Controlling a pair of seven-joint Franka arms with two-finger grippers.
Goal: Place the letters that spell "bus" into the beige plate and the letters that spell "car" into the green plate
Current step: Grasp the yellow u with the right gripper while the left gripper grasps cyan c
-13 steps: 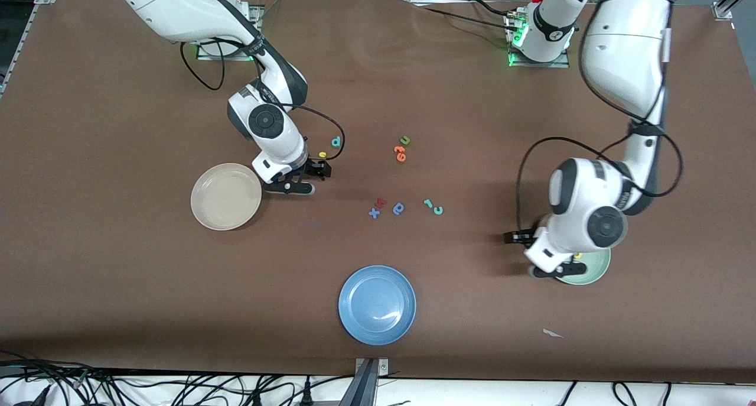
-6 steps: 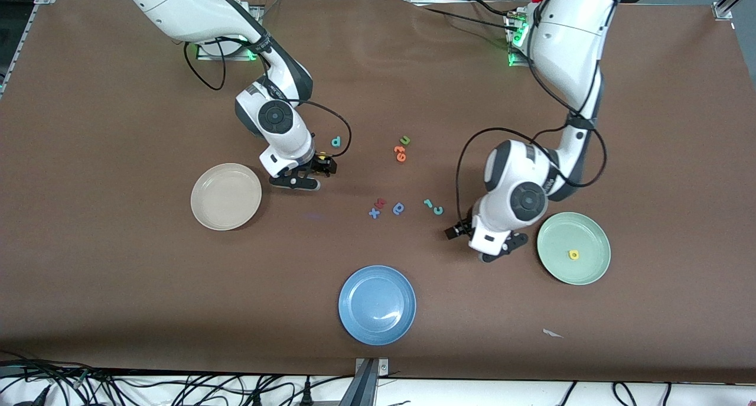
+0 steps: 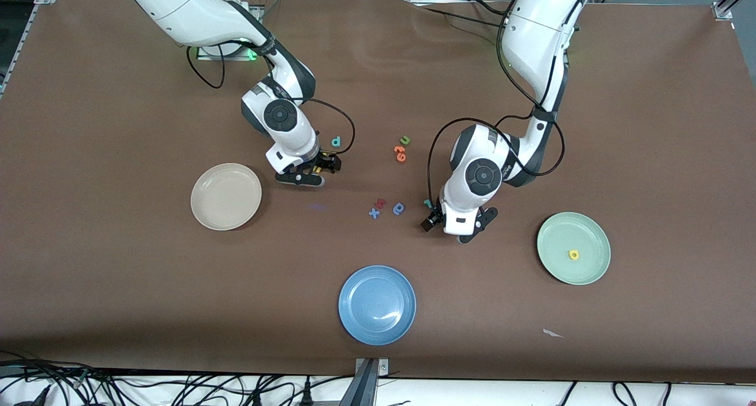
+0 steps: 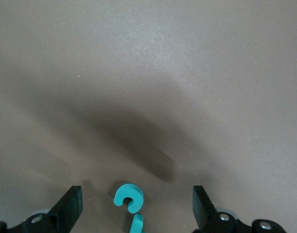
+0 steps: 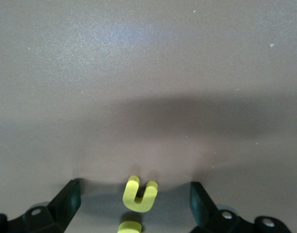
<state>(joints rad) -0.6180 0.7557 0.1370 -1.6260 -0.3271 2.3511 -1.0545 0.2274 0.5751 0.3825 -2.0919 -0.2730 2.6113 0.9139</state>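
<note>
Your left gripper [image 4: 133,206] has its fingers spread wide with the teal "c" [image 4: 129,196] lying between them on the table, the teal "r" [image 4: 136,223] just beside it; centre on the "c" alone before you close, so the "r" is not pinched too. Your right gripper [image 5: 136,204] is likewise spread, empty, straddling the yellow "u" [image 5: 139,194]; come straight down and close gently. The yellow "a" [image 3: 573,255] already lies in the green plate [image 3: 593,243]; the beige plate [image 3: 226,196] is empty.
</note>
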